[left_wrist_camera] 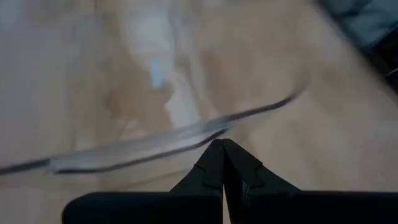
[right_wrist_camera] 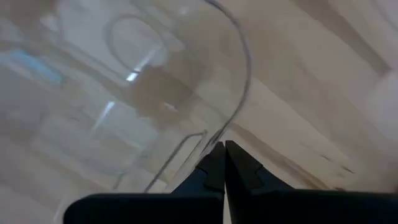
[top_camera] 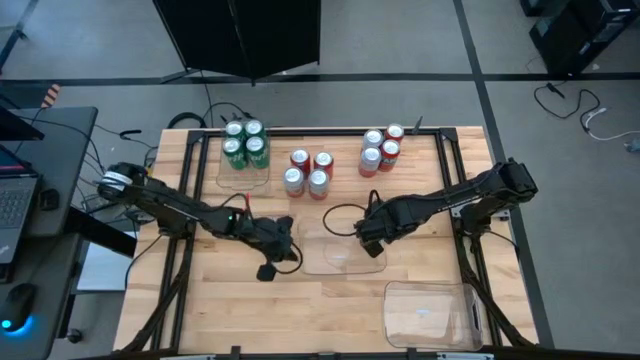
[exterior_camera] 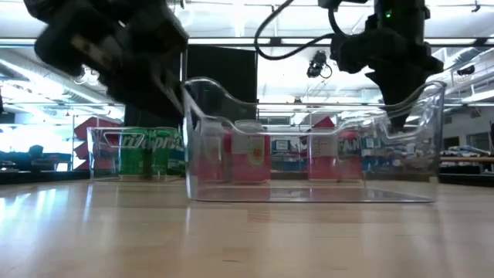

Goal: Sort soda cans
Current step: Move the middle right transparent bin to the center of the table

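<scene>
Flanking a clear tray (top_camera: 343, 255) in the middle of the bench (top_camera: 230, 310), the left end effector (top_camera: 287, 243) and the right end effector (top_camera: 368, 236) sit at its left and right rims, both with fingers pressed fully together and holding nothing that I can make out. Far across the bench, four green cans (top_camera: 245, 143) stand in another tray (top_camera: 243, 180) at the left. Two red and two silver cans (top_camera: 308, 171) cluster in the middle, and a similar mixed group (top_camera: 380, 148) stands further right; a third tray (top_camera: 430, 312) lies near right.
</scene>
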